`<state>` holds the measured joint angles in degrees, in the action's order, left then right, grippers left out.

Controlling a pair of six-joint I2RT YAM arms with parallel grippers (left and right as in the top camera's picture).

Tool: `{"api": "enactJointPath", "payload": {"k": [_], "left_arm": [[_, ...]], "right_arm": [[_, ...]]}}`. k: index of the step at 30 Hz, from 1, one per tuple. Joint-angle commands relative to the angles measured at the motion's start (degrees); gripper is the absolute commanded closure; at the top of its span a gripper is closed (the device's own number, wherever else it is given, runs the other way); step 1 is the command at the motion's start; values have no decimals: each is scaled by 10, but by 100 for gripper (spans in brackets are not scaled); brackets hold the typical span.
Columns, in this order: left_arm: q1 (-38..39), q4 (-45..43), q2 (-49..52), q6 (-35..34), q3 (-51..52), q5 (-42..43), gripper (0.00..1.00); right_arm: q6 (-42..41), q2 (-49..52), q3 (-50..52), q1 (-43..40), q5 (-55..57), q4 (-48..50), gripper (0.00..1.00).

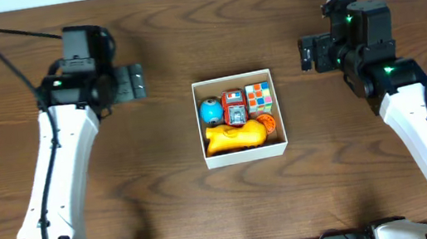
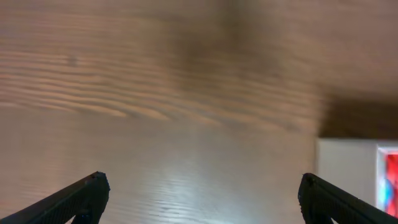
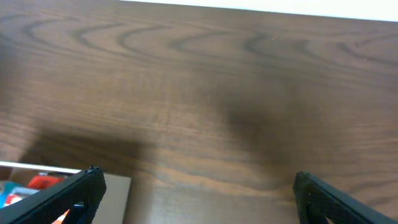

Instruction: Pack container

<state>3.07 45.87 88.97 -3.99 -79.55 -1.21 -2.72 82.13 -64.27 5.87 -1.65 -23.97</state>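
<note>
Centrally in the overhead frame, on the dark wood-grain surface, sits the container, a small square box with thin white walls and an open top. Five toys lie packed inside it. A blue ball is at the left side, and a red toy car is just right of the ball. A Rubik's cube fills the upper right corner, and a yellow plastic toy lies along the lower wall. A small orange piece sits between the yellow toy's right end and the right wall. What the yellow toy depicts cannot be told.

The left gripper hovers to the upper left of the container, well apart from it, pointing toward the right of the frame. In the left wrist view its two dark fingers stand far apart at the lower corners, with only bare wood between them. One white wall of the container shows at the right edge of that view, with a strip of red and blue beside it.

The right gripper hovers to the upper right of the container, near its upper right corner but not touching it, pointing toward the left of the frame. In the right wrist view its fingers are likewise spread wide and hold nothing. A corner of the container shows at the lower left, with a bit of red visible inside.
</note>
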Motion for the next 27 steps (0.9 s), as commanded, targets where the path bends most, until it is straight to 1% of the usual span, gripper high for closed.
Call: {"api": "enactJointPath", "payload": {"k": [1,4,7,10,15,19,24,27], "left_arm": [[-30,8,-14,-23,-11,-23,1],[-40,26,-34,-24,-10,-23,1],[-40,29,-78,-36,-1,-23,1],[-40,30,-137,-38,19,-23,1],[-40,47,-252,-44,73,-20,1],[-40,45,-360,-64,144,-12,1],[-40,47,-493,-102,242,-12,2],[-40,53,-558,-137,292,-12,2]], "right_arm": [[9,2,0,-26,25,-30,1],[-20,-17,0,-42,30,-79,1],[-45,-56,0,-53,44,-104,1],[-45,-113,3,-55,50,-106,1],[-45,-241,24,-55,62,-123,1],[-45,-342,91,-55,61,-127,1],[-56,-473,221,-55,57,-136,1],[-84,-523,275,-55,59,-152,1]]}}
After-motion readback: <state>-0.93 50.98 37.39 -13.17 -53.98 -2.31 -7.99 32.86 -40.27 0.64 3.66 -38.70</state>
